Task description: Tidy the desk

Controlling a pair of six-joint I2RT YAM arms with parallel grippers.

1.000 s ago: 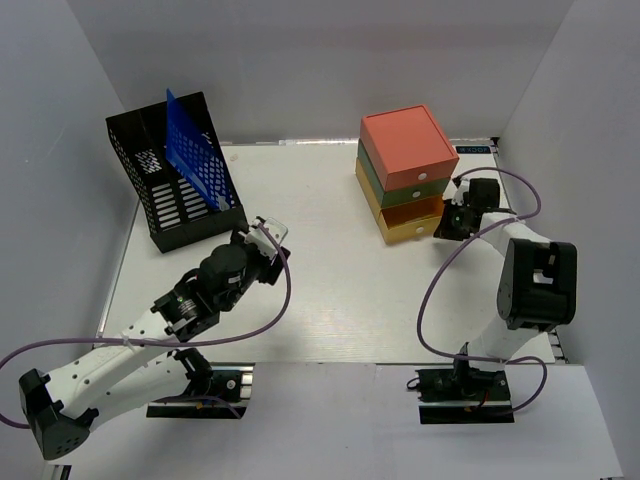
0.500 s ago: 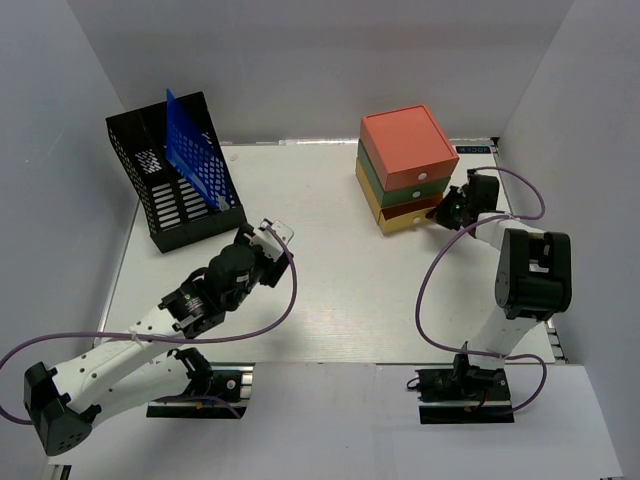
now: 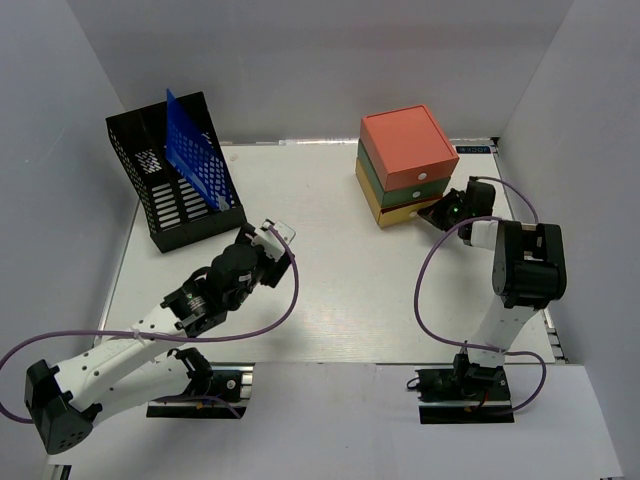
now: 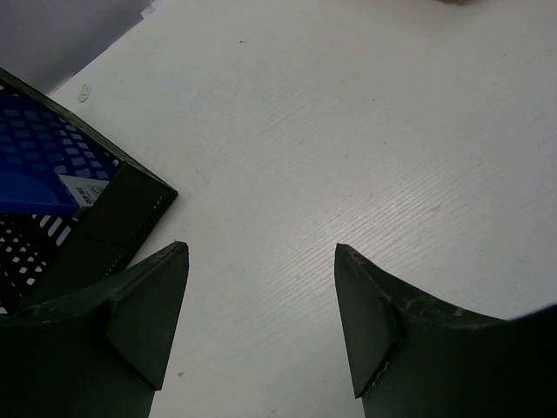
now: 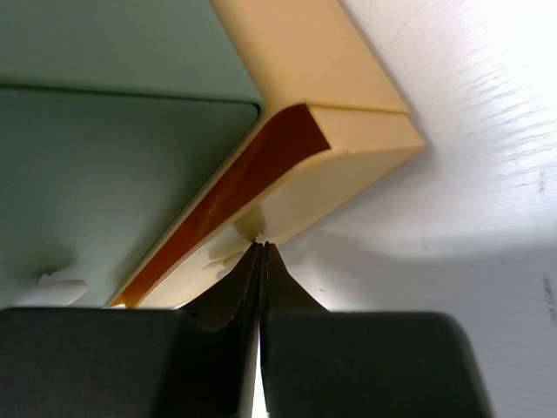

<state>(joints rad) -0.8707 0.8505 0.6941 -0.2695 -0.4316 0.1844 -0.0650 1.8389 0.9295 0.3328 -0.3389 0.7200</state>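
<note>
Moved: right end effector point(image 3: 443, 212) has advanced toward the far edge, and the yellow drawer point(image 3: 402, 217) that stuck out now sits nearly flush; left end effector point(image 4: 259, 251) has edged slightly toward the counter's middle.
File rack point(image 3: 175, 195): black mesh, at the far left corner, with a blue folder point(image 3: 195, 160) leaning inside it, apparently already filed.
Left end effector: fingers spread wide and empty, hovering over bare counter just beside the rack's near right corner, probably waiting its turn.
Counter point(image 3: 340, 290): broad white matte top with a fine grain and small holes near its edges. It lies under both arms and fills the floor of the white-walled booth.
Drawer box point(image 3: 405, 165): orange over green over yellow, near the far right corner. A thin dark slit shows the yellow drawer is not fully home.
Right end effector: fingers pinched together on nothing, tips against the yellow drawer's front. Closed fingers likely serve as a stiff point for pushing.
</note>
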